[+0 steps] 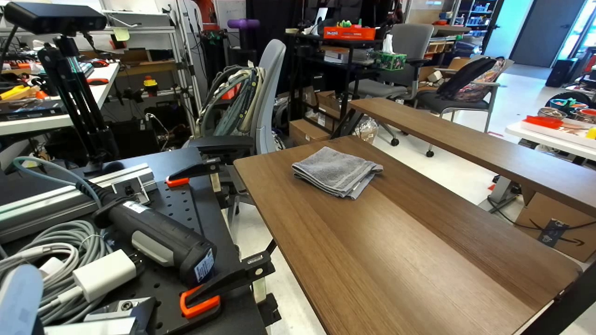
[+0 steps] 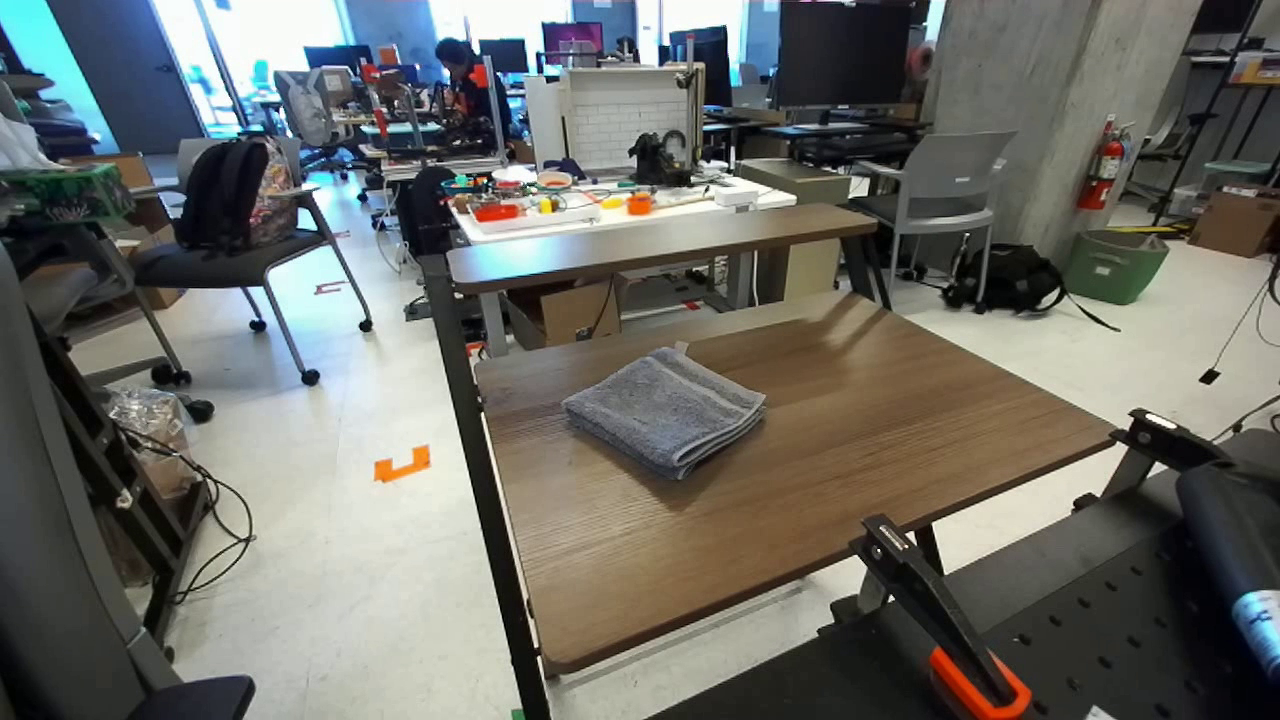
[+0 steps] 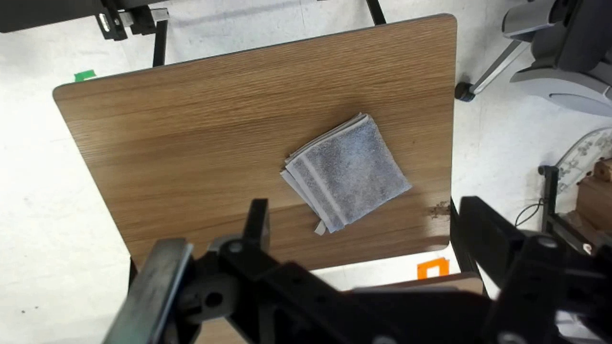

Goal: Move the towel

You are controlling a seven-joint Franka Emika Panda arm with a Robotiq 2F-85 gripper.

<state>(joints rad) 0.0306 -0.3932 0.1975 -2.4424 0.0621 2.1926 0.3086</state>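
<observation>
A folded grey towel lies flat on the brown wooden table. It shows in both exterior views (image 1: 335, 171) (image 2: 665, 410) and in the wrist view (image 3: 351, 165). In the wrist view it sits right of the table's middle, with a small pale tag at its lower corner. The brown table (image 1: 396, 256) also shows in the wrist view (image 3: 191, 143). My gripper (image 3: 366, 201) is open and empty in the wrist view, its black fingers wide apart. It is above the table, apart from the towel. The gripper is out of view in both exterior views.
A raised brown shelf (image 1: 465, 144) (image 2: 660, 246) runs along one table side. Black posts (image 2: 480, 480) rise beside the table. A black pegboard bench carries clamps with orange handles (image 1: 200, 302) (image 2: 980, 680), a black cylindrical tool (image 1: 158, 232) and cables. A grey chair (image 1: 270, 93) stands close by.
</observation>
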